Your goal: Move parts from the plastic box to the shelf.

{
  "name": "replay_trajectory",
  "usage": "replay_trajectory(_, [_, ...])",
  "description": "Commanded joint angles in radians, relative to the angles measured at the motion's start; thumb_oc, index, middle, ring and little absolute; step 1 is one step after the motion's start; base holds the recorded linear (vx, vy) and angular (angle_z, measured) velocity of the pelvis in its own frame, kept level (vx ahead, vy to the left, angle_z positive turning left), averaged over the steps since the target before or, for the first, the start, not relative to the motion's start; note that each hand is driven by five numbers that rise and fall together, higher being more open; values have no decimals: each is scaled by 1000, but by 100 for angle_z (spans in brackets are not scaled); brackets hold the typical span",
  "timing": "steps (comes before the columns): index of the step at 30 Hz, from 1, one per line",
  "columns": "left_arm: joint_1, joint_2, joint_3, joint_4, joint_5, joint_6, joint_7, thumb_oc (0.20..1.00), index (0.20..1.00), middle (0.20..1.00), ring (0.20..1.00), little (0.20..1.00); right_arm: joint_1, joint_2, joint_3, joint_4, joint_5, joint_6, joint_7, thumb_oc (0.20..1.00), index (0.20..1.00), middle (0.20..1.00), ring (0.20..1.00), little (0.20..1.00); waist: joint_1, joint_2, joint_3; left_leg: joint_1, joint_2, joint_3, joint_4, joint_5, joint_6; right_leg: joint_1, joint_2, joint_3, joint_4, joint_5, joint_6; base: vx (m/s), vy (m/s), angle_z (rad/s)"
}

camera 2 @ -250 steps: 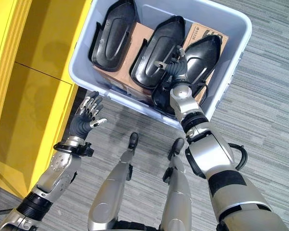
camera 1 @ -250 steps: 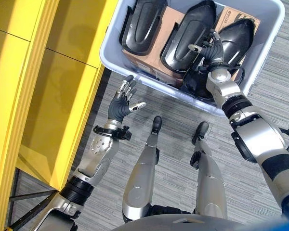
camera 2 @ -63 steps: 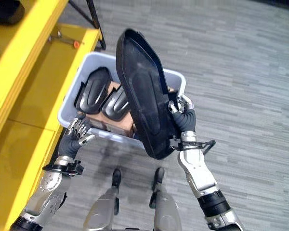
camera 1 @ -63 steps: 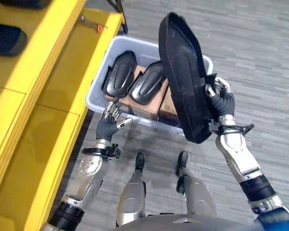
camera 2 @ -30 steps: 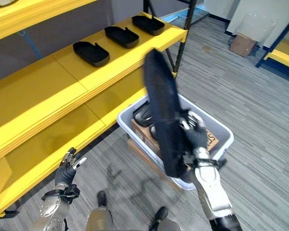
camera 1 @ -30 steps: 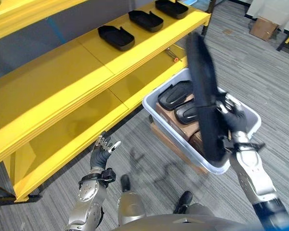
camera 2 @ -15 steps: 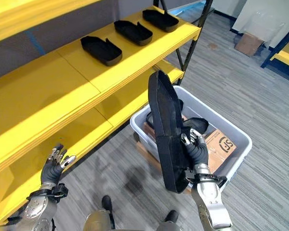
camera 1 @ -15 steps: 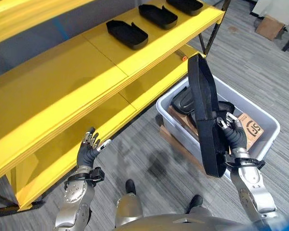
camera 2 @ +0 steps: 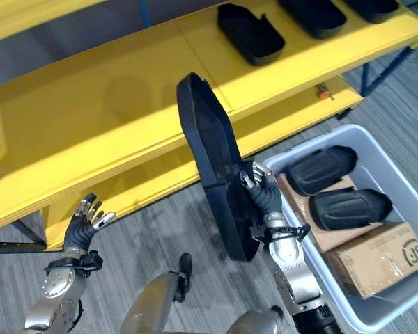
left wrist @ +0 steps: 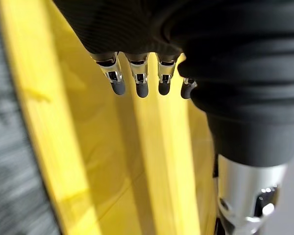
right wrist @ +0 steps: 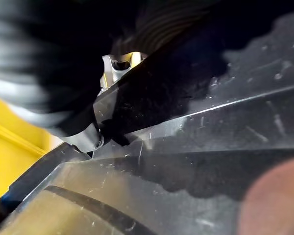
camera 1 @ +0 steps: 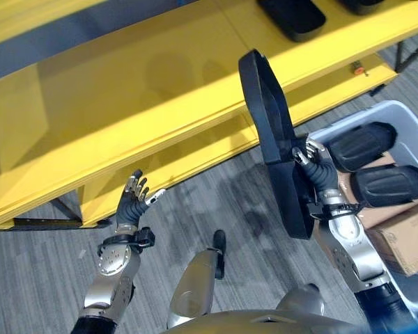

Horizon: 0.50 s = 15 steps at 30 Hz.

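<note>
Right hand (camera 2: 263,198) fingers curled round the edge of a long black molded part (camera 2: 212,163), held upright on edge, clear of the grey plastic box (camera 2: 393,174) and in front of the yellow shelf (camera 2: 125,104). Two similar black parts (camera 2: 320,169) lie on cardboard boxes (camera 2: 376,261) inside the plastic box; more sit on the shelf. Left hand (camera 1: 132,202) low by the shelf's lower edge, fingers relaxed, holding nothing.

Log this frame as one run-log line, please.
right hand: shut on black part, held upright | left hand: open, idle | shelf: empty span ahead | plastic box: two parts left
</note>
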Motion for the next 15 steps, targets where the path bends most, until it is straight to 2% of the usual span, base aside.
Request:
replay_trajectory(1, [-2,-11,25,-111,60,-69,16,1000,1000,1000,1000,1000,-52,-16,-54,-74,59,-92,5,200,200,200,200,200,-64,9,24,81,57,19,-85,16,-82,111,11,-175,-426,146,49,105,-137,-1])
replay_trajectory(3, [-24,-12,19,-90,49,-73,23,1000,1000,1000,1000,1000,-52,-16,-64,-74,70,-92,4,200,200,200,200,200,-93,-6,45,96,47,3,-72,0,-90,94,39,-105,-542,164,73,125,-136,35])
replay_trajectory(4, [-31,-17,11,-87,48,-78,24,1000,1000,1000,1000,1000,-54,-16,-63,-73,71,-93,3,200,200,200,200,200,-105,-15,49,99,43,-6,-66,-7,-95,69,32,-74,-593,195,87,132,-144,49])
replay_trajectory(5, [-29,-22,7,-86,53,-81,25,1000,1000,1000,1000,1000,-56,-17,-62,-72,79,-94,7,200,200,200,200,200,-108,-18,54,105,47,-11,-49,-25,-102,64,31,-76,-635,209,99,117,-187,49])
replay_trajectory(8, [-5,-43,-9,-81,46,-77,-1,1000,1000,1000,1000,1000,-18,-28,-81,-85,92,-97,30,200,200,200,200,200,-115,-43,38,121,38,-41,-29,-40,-118,129,31,-42,-616,190,100,117,-216,63])
replay_trajectory(11, [24,-53,-18,-89,36,-68,-28,1000,1000,1000,1000,1000,5,-36,-95,-77,104,-90,41,200,200,200,200,200,-110,-42,3,147,60,-57,-57,-27,-132,155,55,-73,-601,180,93,104,-200,98])
replay_trajectory(15, [81,-56,-11,-100,28,-52,-49,1000,1000,1000,1000,1000,23,-46,-104,-76,108,-85,52,200,200,200,200,200,-100,-43,-38,203,116,-52,-119,-4,-150,201,89,-102,-609,153,80,117,-209,-14])
